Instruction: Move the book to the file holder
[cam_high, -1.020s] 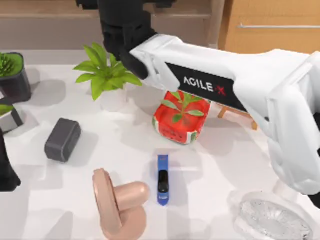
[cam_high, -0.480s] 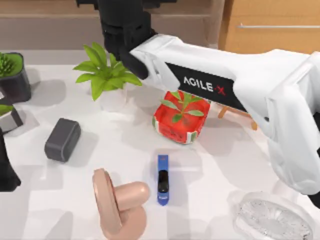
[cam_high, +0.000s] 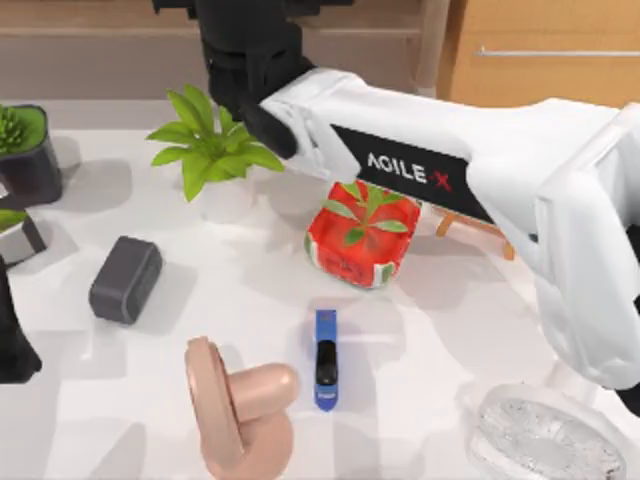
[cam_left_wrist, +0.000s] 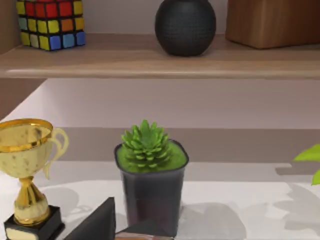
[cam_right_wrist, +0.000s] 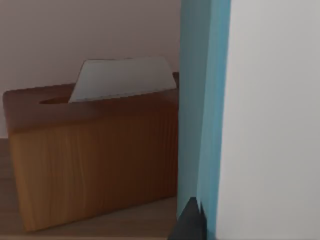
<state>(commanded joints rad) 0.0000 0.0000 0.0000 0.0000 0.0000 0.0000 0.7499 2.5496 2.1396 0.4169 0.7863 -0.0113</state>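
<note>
The book (cam_right_wrist: 205, 110) stands on edge right in front of the right wrist camera, with its light blue cover and white page edges (cam_right_wrist: 270, 120) facing the lens. One dark fingertip (cam_right_wrist: 189, 221) presses against the blue cover. From above, my right arm stretches across the table and its black gripper (cam_high: 243, 55) is up at the back shelf, shut on the book. The file holder is partly hidden behind my right arm. My left arm (cam_high: 12, 345) stays parked at the table's left edge.
A wooden tissue box (cam_right_wrist: 90, 155) sits on the shelf behind the book. On the table are a leafy plant (cam_high: 212, 150), a red planter (cam_high: 362, 240), a grey speaker (cam_high: 125, 278), a blue stapler (cam_high: 326, 358), a pink object (cam_high: 238, 405), a glass dish (cam_high: 545, 440), and a dark succulent pot (cam_left_wrist: 150, 185).
</note>
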